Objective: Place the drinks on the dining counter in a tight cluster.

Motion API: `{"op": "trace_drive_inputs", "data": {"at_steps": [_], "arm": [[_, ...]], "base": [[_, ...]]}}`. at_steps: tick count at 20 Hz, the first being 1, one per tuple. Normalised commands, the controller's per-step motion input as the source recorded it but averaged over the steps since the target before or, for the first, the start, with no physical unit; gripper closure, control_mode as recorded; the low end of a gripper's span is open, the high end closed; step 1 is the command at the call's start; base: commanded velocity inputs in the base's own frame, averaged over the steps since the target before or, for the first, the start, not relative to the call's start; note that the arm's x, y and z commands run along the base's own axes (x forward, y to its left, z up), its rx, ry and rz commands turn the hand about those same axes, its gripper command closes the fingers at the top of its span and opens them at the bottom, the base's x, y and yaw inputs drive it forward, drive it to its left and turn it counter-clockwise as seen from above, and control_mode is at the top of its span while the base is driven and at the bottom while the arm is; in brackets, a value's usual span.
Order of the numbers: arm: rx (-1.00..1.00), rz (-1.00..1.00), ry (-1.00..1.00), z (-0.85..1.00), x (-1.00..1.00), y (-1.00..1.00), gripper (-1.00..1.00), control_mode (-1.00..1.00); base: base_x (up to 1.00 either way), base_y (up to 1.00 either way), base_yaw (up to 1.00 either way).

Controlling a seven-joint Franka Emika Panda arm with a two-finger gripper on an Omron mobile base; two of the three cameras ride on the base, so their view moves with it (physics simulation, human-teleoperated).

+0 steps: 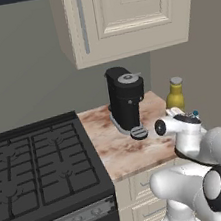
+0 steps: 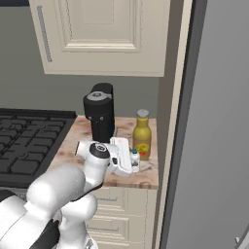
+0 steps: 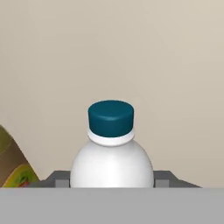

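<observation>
A small white water bottle (image 3: 111, 159) with a dark blue cap sits between my fingertips (image 3: 162, 178), and my gripper (image 3: 111, 181) is shut on it. From the base it shows over the right end of a small marble counter (image 1: 113, 145), where my gripper (image 2: 134, 164) holds the water bottle (image 2: 134, 156), its cap (image 1: 196, 113) peeking past the hand. Just behind stands the fat yellow-amber bottle (image 1: 175, 97) (image 2: 142, 138), whose edge also shows in the hand view (image 3: 11, 168). The dining counter is out of view.
A black coffee machine (image 1: 126, 100) (image 2: 99, 112) stands mid-counter, left of the bottles. A black stove (image 1: 35, 165) adjoins the counter on the left. Cream wall cabinets (image 1: 122, 14) hang above. A tall grey panel (image 2: 219, 121) closes off the right side.
</observation>
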Motion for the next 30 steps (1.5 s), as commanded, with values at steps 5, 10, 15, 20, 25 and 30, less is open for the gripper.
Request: {"op": "trace_drive_inputs", "data": {"at_steps": [5,10,15,20,25,30], "arm": [[0.00,-0.22,-0.01,0.18,-0.24,0.39,1.00,-1.00],[0.00,-0.22,0.00,0.24,-0.27,0.31,1.00,-1.00],[0.00,-0.16,0.00,0.10,-0.26,0.33,1.00,-1.00],[0.00,-0.05,0.07,0.17,-0.21,0.30,1.00,-1.00],[0.00,0.00,0.13,0.21,-0.10,0.25,1.00,-1.00],[0.00,0.03,0.15,0.11,-0.09,0.22,1.00,-1.00]], "base": [[0.00,0.00,0.00],[0.00,0.00,0.00],[0.00,0.00,0.00],[0.00,0.00,0.00],[0.00,0.00,0.00],[0.00,0.00,0.00]]}}
